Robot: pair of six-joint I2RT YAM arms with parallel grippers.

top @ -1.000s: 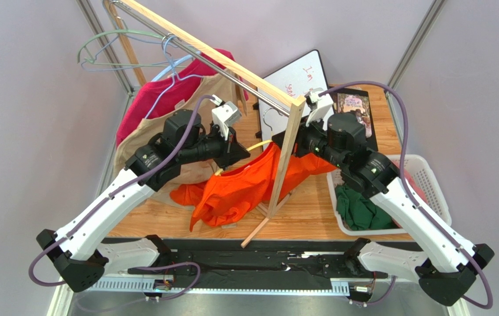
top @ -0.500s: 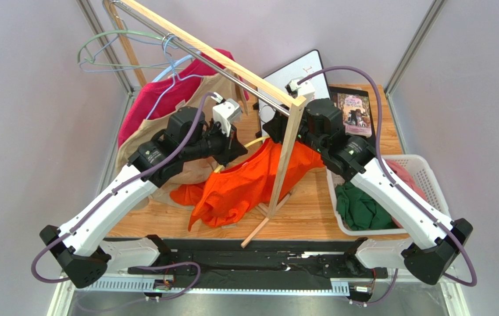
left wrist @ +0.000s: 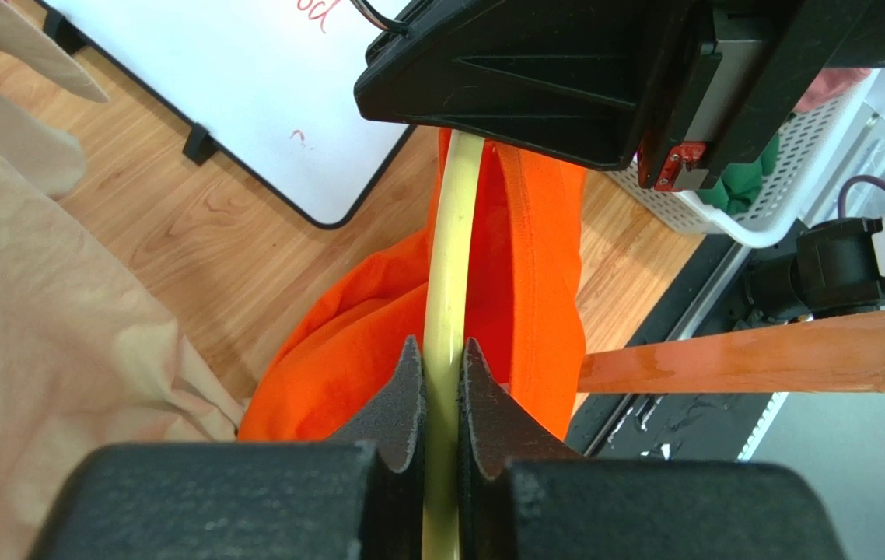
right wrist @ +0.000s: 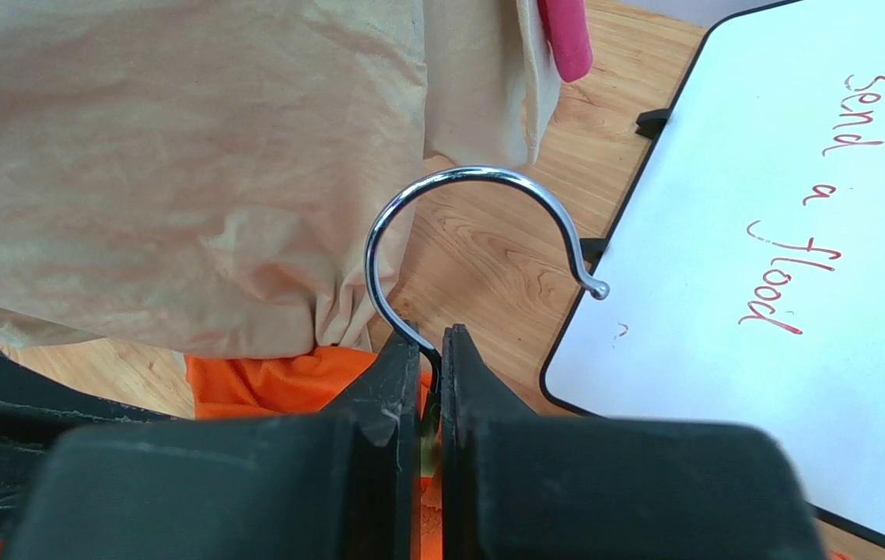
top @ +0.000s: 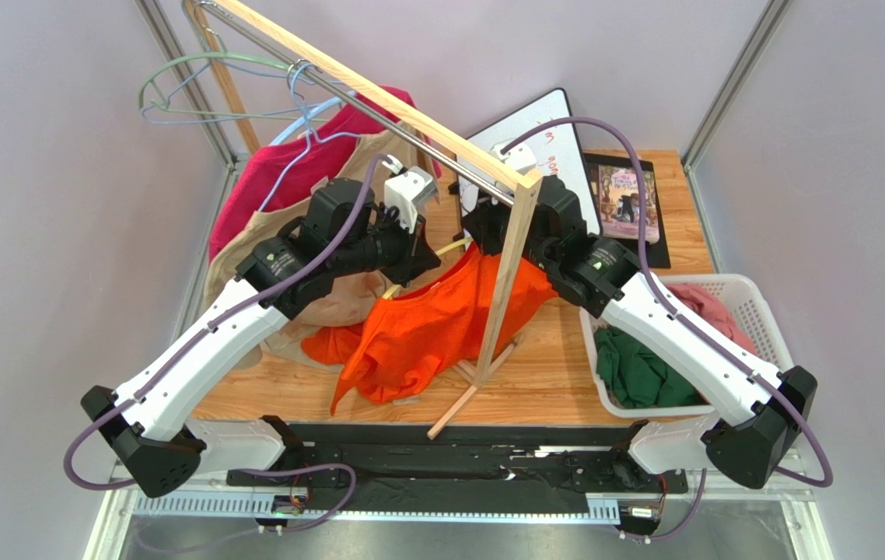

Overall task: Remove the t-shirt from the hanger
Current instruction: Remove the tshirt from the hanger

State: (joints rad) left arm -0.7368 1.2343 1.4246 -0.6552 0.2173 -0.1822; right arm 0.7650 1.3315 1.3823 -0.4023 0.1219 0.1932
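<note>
Nearest you, the orange t-shirt (top: 412,333) sags from the yellow hanger (left wrist: 450,268) onto the wooden table (top: 552,379), just left of the rack's upright post (top: 506,280). The white basket (top: 772,336) of clothes sits at the near right. Your left gripper (left wrist: 440,385) is clamped on the hanger's yellow arm, with the shirt draped over it just beyond. Your right gripper (right wrist: 430,362) is pinched tight on the hanger's neck, right under the chrome hook (right wrist: 459,177), which stands free above the table. Farther back are the whiteboard (right wrist: 763,233) and, at the far left, the hanging beige shirt (right wrist: 179,152).
</note>
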